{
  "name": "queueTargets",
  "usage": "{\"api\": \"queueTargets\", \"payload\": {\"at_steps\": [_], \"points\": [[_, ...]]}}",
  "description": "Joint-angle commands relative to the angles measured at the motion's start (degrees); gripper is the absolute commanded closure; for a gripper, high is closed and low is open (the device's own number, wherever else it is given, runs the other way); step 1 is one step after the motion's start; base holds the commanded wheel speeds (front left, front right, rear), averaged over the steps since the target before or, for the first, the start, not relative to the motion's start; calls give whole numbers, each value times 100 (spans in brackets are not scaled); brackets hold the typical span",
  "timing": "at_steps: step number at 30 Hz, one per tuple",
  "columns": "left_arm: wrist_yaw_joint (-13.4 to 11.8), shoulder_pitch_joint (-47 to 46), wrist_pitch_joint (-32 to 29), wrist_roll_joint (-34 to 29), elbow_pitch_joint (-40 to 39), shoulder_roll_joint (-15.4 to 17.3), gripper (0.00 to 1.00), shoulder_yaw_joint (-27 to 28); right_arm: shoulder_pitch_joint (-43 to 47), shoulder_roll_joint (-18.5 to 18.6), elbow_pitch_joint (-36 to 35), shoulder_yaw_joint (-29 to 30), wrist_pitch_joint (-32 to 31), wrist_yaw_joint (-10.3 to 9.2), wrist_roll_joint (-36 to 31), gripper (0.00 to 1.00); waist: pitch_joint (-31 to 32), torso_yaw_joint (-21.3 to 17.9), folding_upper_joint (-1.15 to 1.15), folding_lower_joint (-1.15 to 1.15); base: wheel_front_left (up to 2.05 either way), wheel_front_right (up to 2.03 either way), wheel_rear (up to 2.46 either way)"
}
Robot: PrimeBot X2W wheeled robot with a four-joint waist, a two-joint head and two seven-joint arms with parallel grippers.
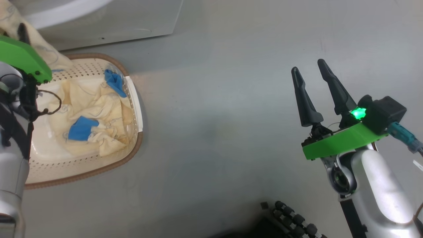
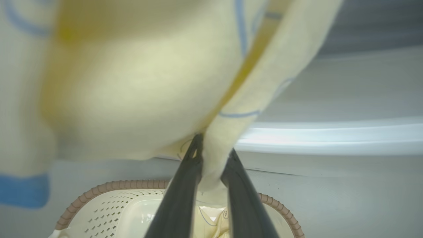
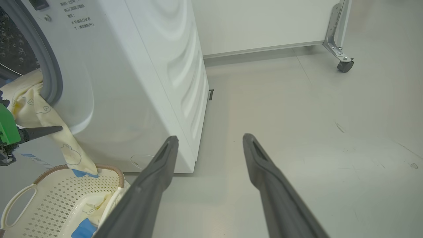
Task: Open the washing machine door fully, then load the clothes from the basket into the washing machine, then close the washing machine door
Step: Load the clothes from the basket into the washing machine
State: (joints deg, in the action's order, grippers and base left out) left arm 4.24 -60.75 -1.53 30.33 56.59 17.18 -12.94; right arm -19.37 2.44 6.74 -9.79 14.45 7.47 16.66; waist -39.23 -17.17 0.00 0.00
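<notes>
hanging garment [image 3: 36,102]: pale yellow, draped out of the drum mouth over the grey seal [image 3: 49,72]; its lower blue-edged end touches the basket rim
clothes [image 1: 99,109]: the rest lie crumpled in the basket, yellow with blue patches [image 1: 81,129]
basket [image 3: 59,198]: on the floor [image 1: 214,132], just beside the washing machine front
washing machine [image 3: 138,66]: drum mouth is open, with dark perforated steel inside
step: loading, judged about midway; one piece is half in and more are left in the basket
left pincer [image 2: 214,150]: fingers drawn partway in, with a fold of the hanging garment pinched between them, close to the tips
right pincer [image 1: 308,66]: fingers spread wide, holding nothing, over bare floor well apart from the basket
risk 1: the grip is on a thin fold near the tips, so the cloth could slip out and drop back
risk 2: the low end could catch on the basket rim or drag other pieces when lifted
risk 3: cloth left lying over the seal would get trapped when the door is shut
risk 4: the cloth covers most of the left wrist view, so aiming into the drum is poor
writing: a few lines of small Chinese print [image 3: 77,15] high on the washer front, too small to read
sticker: pale blue label [image 3: 31,156] low on the front, text unreadable
brand: can't make out any
background: white panel [image 3: 264,23] on a frame with a caster [image 3: 345,65]
</notes>
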Motion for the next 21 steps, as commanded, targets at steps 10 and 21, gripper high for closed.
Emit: {"api": "queueTargets", "payload": {"at_steps": [10,21], "points": [[-27,-205,7,5,152,180,100,-1,75,43,-153,53,54,2,-32,0,136,248,0,0,0,0,0],[-32,-24,-684,-45,-1067,478,100,-197,216,43,-211,213,54,2,-229,0,386,618,0,0,0,0,0]]}}
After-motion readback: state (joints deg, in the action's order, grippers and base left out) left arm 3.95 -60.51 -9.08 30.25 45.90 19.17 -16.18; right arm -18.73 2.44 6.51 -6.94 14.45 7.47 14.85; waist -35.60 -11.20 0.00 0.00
